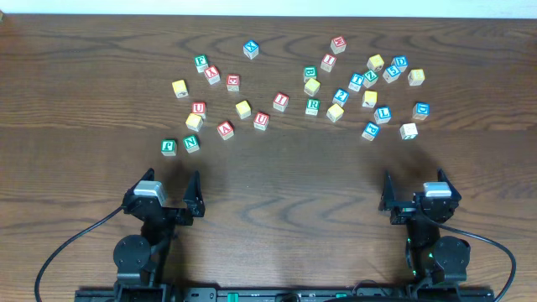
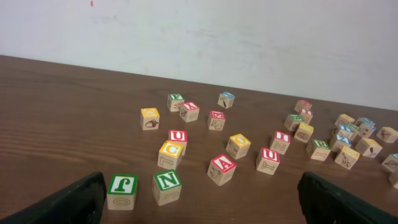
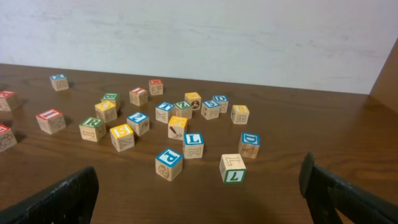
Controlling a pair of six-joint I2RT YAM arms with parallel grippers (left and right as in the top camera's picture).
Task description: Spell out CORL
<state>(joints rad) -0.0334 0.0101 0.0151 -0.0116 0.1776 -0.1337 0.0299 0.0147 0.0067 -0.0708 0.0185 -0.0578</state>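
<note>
Several lettered wooden blocks lie scattered across the far half of the brown table (image 1: pixel 277 176). A yellow C block (image 2: pixel 171 151) sits left of centre, also in the overhead view (image 1: pixel 195 122). A green R block (image 1: pixel 312 106) lies mid-table. A blue L block (image 1: pixel 383 114) is at the right, also in the right wrist view (image 3: pixel 193 140). I cannot pick out an O block. My left gripper (image 1: pixel 166 195) and right gripper (image 1: pixel 417 195) are both open and empty near the front edge, well short of the blocks.
Green J (image 2: pixel 122 190) and N (image 2: pixel 166 185) blocks lie closest to the left gripper (image 2: pixel 199 202). A blue P block (image 3: pixel 168 163) and a green-faced block (image 3: pixel 233 168) lie closest to the right gripper (image 3: pixel 199 199). A white wall backs the table's far edge.
</note>
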